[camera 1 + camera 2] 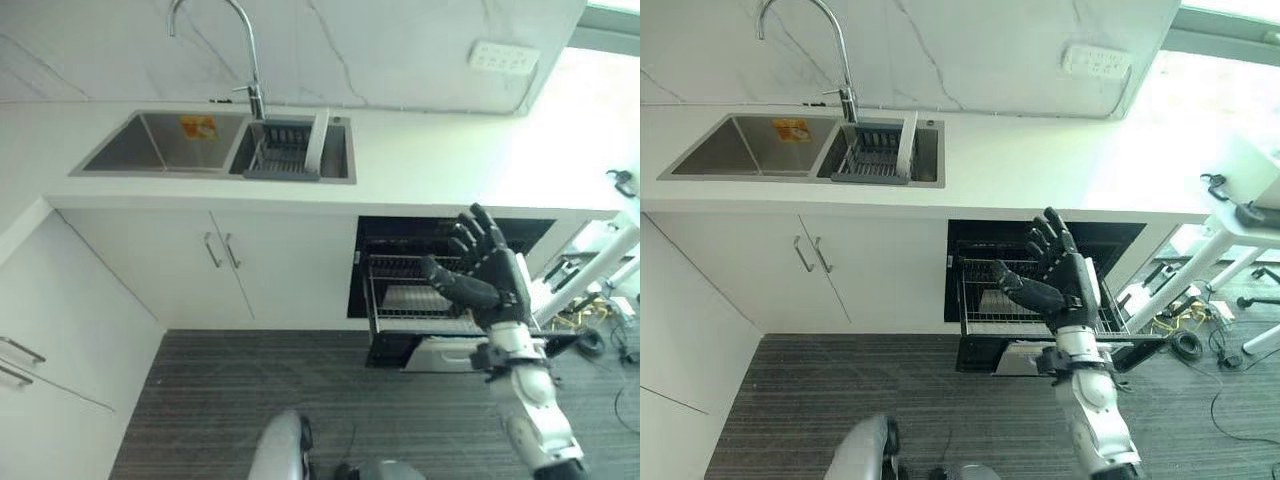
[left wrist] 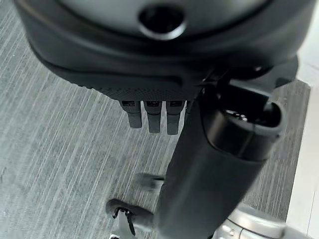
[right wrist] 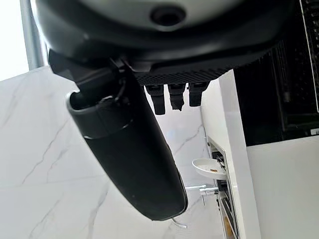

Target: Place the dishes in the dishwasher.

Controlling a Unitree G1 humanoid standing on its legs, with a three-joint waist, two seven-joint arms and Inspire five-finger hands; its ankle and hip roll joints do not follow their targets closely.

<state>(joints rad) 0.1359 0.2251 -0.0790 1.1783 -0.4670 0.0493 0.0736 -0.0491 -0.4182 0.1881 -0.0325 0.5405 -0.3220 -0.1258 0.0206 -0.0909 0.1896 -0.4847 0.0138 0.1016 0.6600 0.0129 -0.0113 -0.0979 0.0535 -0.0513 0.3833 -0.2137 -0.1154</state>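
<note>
A white plate (image 1: 316, 140) stands on edge in the dark dish rack (image 1: 280, 150) in the right basin of the steel sink (image 1: 160, 145); the right wrist view shows the plate (image 3: 209, 168) too. Below the counter the dishwasher (image 1: 375, 235) is open, its wire rack (image 1: 385, 300) pulled out with something pale lying in it. My right hand (image 1: 497, 275) is raised in front of that rack, open, fingers spread, holding nothing. My left hand (image 2: 152, 117) hangs over the striped floor, fingers straight and empty.
A tall faucet (image 1: 245, 50) rises behind the sink. White cabinet doors (image 1: 220, 255) are shut left of the dishwasher. A socket strip (image 1: 503, 56) is on the marble wall. White furniture legs and cables (image 1: 600, 290) crowd the floor at the right.
</note>
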